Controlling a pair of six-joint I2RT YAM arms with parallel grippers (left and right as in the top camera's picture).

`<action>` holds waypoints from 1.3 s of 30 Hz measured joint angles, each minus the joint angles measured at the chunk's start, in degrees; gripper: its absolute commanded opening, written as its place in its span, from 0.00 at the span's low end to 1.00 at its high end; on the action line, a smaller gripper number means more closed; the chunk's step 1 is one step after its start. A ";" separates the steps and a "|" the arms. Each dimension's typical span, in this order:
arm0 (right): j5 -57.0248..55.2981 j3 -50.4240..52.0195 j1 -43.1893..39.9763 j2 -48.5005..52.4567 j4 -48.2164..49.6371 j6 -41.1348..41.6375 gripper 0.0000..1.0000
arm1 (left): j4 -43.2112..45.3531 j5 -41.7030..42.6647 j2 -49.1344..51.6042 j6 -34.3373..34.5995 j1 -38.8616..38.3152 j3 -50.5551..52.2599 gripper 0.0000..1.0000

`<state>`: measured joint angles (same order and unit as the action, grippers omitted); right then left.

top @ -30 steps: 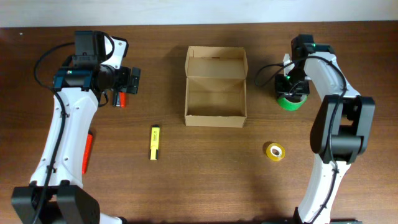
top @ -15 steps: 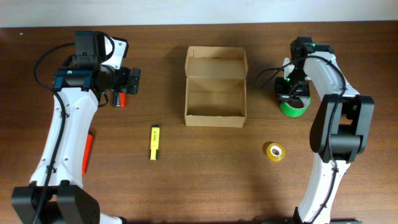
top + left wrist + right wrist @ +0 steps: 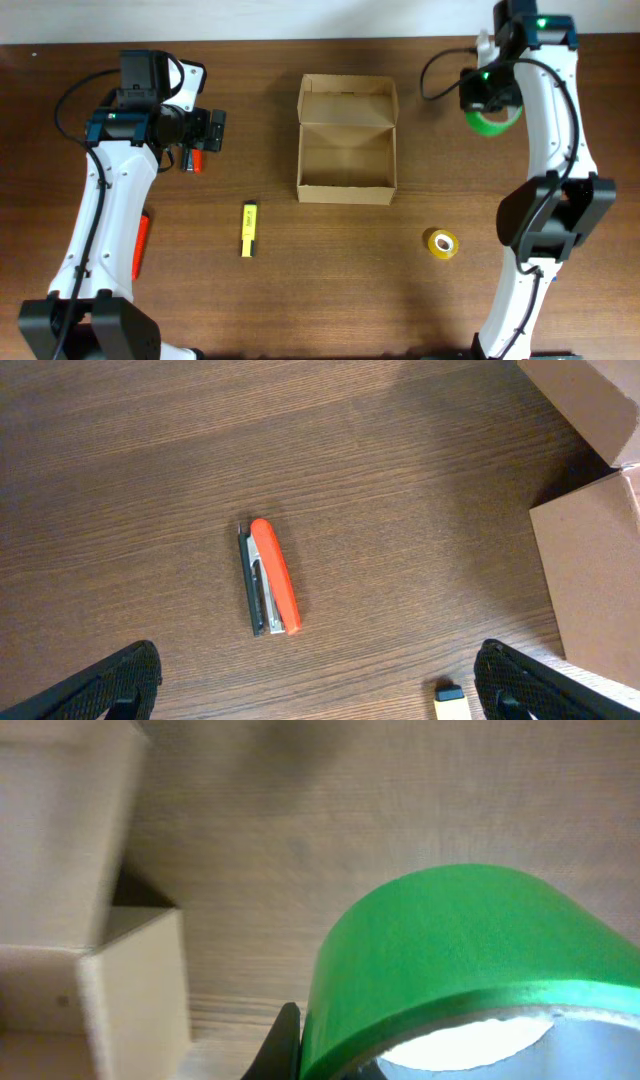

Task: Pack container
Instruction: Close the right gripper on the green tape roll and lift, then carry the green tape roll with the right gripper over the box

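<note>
The container (image 3: 347, 140), a tan cardboard box, stands open at the table's middle with its flap lid up at the far side and nothing inside. My right gripper (image 3: 488, 98) is shut on a green tape roll (image 3: 494, 120) and holds it in the air to the right of the box. In the right wrist view the green tape roll (image 3: 470, 945) fills the lower right, one dark finger (image 3: 286, 1042) presses its outer wall, and the box (image 3: 90, 920) lies to the left. My left gripper (image 3: 207, 130) is open, left of the box, above a red stapler (image 3: 272, 577).
A yellow marker (image 3: 249, 229) lies in front of the left gripper, its cap end (image 3: 450, 703) at the bottom edge of the left wrist view. A yellow tape roll (image 3: 442, 243) sits front right. An orange object (image 3: 141, 243) shows partly under the left arm.
The right gripper closed on the green tape roll, lifted it off the table and carried it toward the far edge. The left arm stayed still.
</note>
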<state>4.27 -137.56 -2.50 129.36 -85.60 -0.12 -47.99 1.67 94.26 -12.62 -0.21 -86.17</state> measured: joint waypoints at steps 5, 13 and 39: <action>-0.17 -8.66 4.22 -0.68 -3.37 -1.29 0.04 | -0.02 -0.07 0.00 0.00 0.00 0.00 1.00; -0.15 -9.66 14.05 -3.10 -4.92 -4.52 0.04 | -0.02 -0.55 0.00 -0.04 0.00 0.00 1.00; 1.18 12.70 27.71 -4.70 4.52 -9.09 0.04 | 0.28 -5.60 0.00 -0.33 0.00 0.00 1.00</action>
<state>5.45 -124.86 25.21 124.66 -81.08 -9.21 -47.70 -3.92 94.26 -12.95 -0.21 -86.17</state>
